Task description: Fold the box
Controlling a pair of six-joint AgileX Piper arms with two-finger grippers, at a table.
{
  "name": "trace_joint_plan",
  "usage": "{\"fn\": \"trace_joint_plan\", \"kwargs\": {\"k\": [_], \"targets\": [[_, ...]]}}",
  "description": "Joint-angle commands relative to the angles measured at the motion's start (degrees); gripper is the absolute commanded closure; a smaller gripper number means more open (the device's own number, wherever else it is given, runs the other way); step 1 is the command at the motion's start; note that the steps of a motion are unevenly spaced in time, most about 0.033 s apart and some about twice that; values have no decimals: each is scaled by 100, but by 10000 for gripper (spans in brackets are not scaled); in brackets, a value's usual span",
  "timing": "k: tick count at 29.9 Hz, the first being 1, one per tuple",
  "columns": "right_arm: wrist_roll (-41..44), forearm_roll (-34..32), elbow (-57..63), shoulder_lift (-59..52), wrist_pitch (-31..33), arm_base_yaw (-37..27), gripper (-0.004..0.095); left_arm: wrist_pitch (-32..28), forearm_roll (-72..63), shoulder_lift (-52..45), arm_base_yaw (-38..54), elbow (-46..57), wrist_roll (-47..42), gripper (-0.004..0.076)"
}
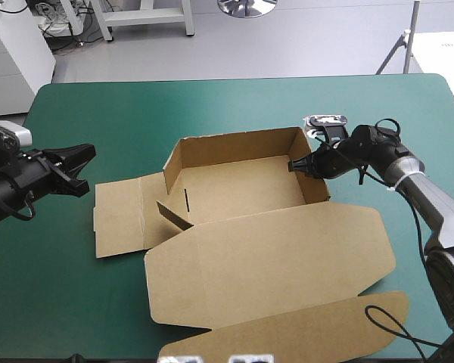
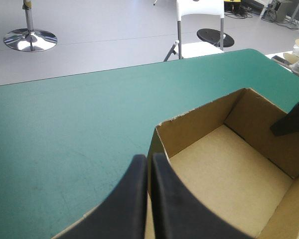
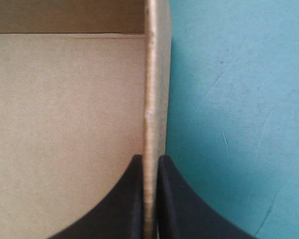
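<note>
- The box (image 1: 242, 185) is sitting at the middle of the table (image 1: 83, 302), partly erected. The far wall (image 1: 234, 146) and the right wall (image 3: 152, 74) are standing upright, and the left wall (image 1: 172, 162) is standing along only part of its side.
- The lid (image 1: 272, 257) is lying flat toward the table's near edge, with its tuck flap (image 1: 310, 329) reaching almost to that edge. The left flap (image 1: 117, 215) is lying flat toward the table's left edge.
- The right gripper (image 3: 150, 159) is pinching the right wall's top edge near its middle, its fingers all but closed with the board between them.
- The left gripper (image 1: 83, 170) is hovering over the bare teal-green cover just off the left flap's outer edge. Its fingers are drawn together to a hairline gap and are gripping nothing.
- Judgement: the task is standing at roughly half done. The left flap is waiting to be raised and tucked over the left wall, and the near side is showing a standing wall.
</note>
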Motion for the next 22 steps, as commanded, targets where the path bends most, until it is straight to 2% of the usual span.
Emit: {"fn": "trace_joint_plan", "kwargs": {"k": [1, 5, 9, 11, 15, 18, 20, 22], "targets": [[-130, 241, -129, -225, -385, -7, 874, -14, -323, -75, -37, -165, -20, 715], [-352, 369, -129, -225, -385, -7, 767, -14, -272, -75, -37, -165, -20, 715], [-835, 764, -195, -225, -406, -7, 572, -14, -272, -75, -37, -165, -20, 715], [-794, 792, -348, -225, -292, -7, 468, 10, -267, -75, -37, -165, -20, 715], [-794, 723, -821, -225, 141, -7, 331, 88, -259, -75, -37, -165, -20, 715], [-486, 573, -1366, -225, 968, -17, 308, 98, -259, -75, -37, -165, -20, 715], [109, 150, -1703, -225, 1709, -17, 308, 109, -259, -75, -37, -165, -20, 715], [329, -404, -1994, -225, 2598, -17, 308, 146, -259, -75, -48, -165, -20, 715]]}}
